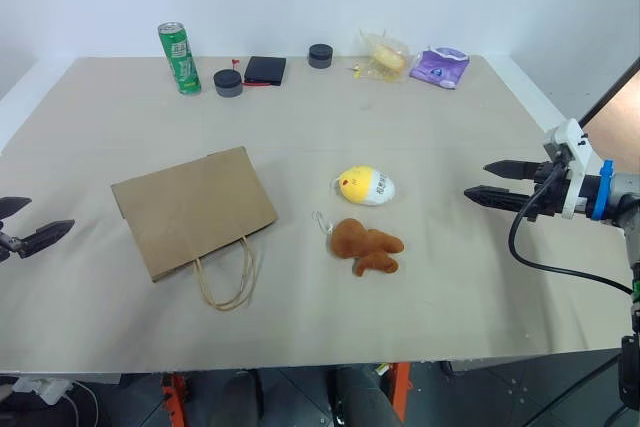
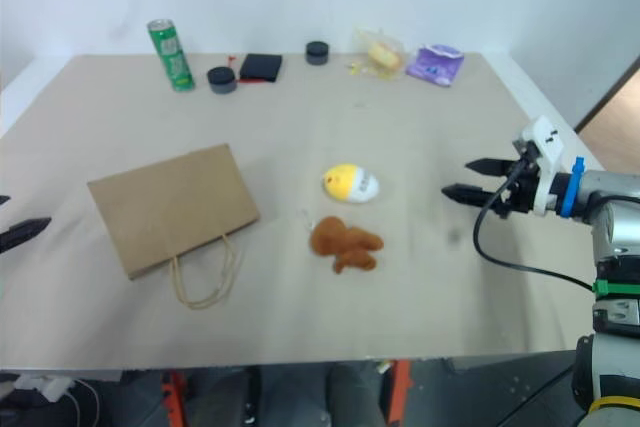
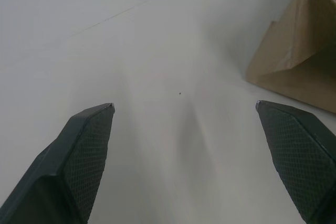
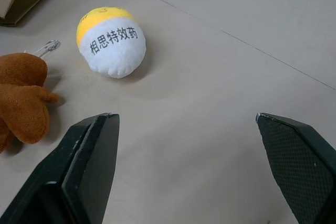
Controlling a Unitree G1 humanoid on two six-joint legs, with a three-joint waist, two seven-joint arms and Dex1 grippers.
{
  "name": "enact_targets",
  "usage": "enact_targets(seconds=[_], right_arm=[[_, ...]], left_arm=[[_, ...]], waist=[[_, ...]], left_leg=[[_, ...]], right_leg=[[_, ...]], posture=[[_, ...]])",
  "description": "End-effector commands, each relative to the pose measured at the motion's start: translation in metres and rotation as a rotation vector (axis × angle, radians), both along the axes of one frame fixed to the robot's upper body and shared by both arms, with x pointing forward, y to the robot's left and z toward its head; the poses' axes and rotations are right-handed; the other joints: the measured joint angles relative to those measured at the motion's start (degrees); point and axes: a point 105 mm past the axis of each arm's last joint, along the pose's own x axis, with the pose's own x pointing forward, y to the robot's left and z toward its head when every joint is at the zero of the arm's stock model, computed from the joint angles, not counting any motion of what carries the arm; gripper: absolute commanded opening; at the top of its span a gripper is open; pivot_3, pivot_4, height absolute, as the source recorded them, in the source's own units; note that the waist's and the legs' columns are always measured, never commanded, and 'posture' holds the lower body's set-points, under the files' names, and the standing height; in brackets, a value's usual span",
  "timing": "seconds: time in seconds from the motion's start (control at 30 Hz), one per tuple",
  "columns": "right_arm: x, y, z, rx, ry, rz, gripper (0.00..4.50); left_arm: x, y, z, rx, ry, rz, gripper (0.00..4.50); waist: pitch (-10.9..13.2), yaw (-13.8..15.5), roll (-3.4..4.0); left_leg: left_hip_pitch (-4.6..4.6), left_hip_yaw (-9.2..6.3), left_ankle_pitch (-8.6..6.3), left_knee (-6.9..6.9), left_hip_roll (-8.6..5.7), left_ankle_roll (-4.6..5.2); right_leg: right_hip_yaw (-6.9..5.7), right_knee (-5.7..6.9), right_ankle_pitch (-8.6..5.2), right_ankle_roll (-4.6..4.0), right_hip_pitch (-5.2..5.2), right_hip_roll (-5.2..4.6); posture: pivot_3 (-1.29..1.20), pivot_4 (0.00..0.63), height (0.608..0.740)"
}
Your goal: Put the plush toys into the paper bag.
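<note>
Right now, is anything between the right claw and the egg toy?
No. Only bare table lies between the right gripper and the egg-shaped plush toy, seen in the left eye view.

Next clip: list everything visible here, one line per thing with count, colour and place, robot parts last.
paper bag: 1, brown, lying flat left of centre, handles toward the near edge
egg-shaped plush toy: 1, yellow and white, centre
brown plush toy: 1, just in front of the egg
can: 1, green, far left
round containers: 2, dark, far edge
flat black item: 1, between them
clear packet: 1, yellow contents, far right
purple packet: 1, beside it
table: 1, beige
left gripper: open, left edge
right gripper: open, right of the toys
</note>
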Motion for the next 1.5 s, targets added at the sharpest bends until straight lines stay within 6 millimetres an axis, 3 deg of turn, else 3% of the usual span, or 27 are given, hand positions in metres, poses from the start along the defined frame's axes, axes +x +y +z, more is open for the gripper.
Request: enact_targets(seconds=[0.03, 0.73, 0.8, 1.0, 1.13, 1.27, 1.5], right_arm=[[-0.002, -0.007, 0.018, -0.005, -0.059, -0.011, 4.50], [-0.008, -0.006, 0.015, 0.035, -0.046, 0.032, 4.50], [-0.017, 0.010, 0.030, 0.112, -0.077, 0.129, 4.50], [-0.079, 0.092, 0.053, 0.097, -0.065, 0.599, 4.50], [-0.107, 0.123, 0.056, 0.055, -0.067, 0.771, 4.50], [-0.111, 0.138, 0.058, 0.048, -0.105, 0.821, 4.50], [-0.114, 0.150, 0.048, 0.045, -0.136, 0.821, 4.50]], left_arm=[[0.001, 0.002, 0.013, 0.002, -0.055, 0.008, 4.46], [0.007, -0.005, 0.017, -0.004, -0.106, 0.011, 4.46], [0.011, -0.015, 0.028, -0.008, -0.170, -0.025, 4.46], [0.020, -0.090, 0.055, 0.138, -0.341, -0.277, 4.46], [0.012, -0.132, 0.054, 0.211, -0.361, -0.448, 4.46], [-0.013, -0.177, 0.035, 0.368, -0.403, -0.674, 4.46], [-0.046, -0.177, -0.004, 0.679, -0.622, -0.849, 4.46]], waist=[[0.0, 0.0, 0.00], [0.0, 0.0, 0.00], [0.0, 0.0, 0.00], [0.0, 0.1, 0.00], [0.0, 0.1, -0.01], [0.0, 0.0, -0.02], [0.0, 0.2, 0.03]], left_leg=[[0.00, 0.00, 0.00, 0.00, 0.00, 0.00], [0.04, 0.00, 0.01, 0.18, 0.00, 0.01], [0.05, 0.00, 0.01, 0.19, 0.00, 0.01], [0.07, -0.08, 0.01, 0.32, 0.00, 0.00], [0.09, -0.10, 0.01, 0.51, 0.04, -0.01], [0.14, 0.05, 0.00, 0.71, 0.05, -0.02], [0.13, 0.15, 0.01, 0.91, 0.10, -0.01]], right_leg=[[0.00, 0.00, 0.00, 0.00, 0.00, 0.00], [0.03, 0.26, 0.02, 0.01, 0.01, 0.02], [0.03, 0.30, 0.02, 0.01, 0.01, 0.02], [0.05, 0.61, 0.06, 0.27, 0.01, 0.07], [0.06, 0.71, 0.07, 0.26, 0.08, 0.12], [0.17, 0.70, 0.01, 0.05, 0.13, 0.08], [0.18, 0.70, 0.12, -0.01, 0.14, 0.05]], posture=[[0.00, 0.150, 0.740], [0.00, 0.150, 0.740], [0.00, 0.150, 0.740], [0.00, 0.150, 0.740], [0.00, 0.150, 0.740], [0.00, 0.150, 0.740], [0.00, 0.150, 0.740]])
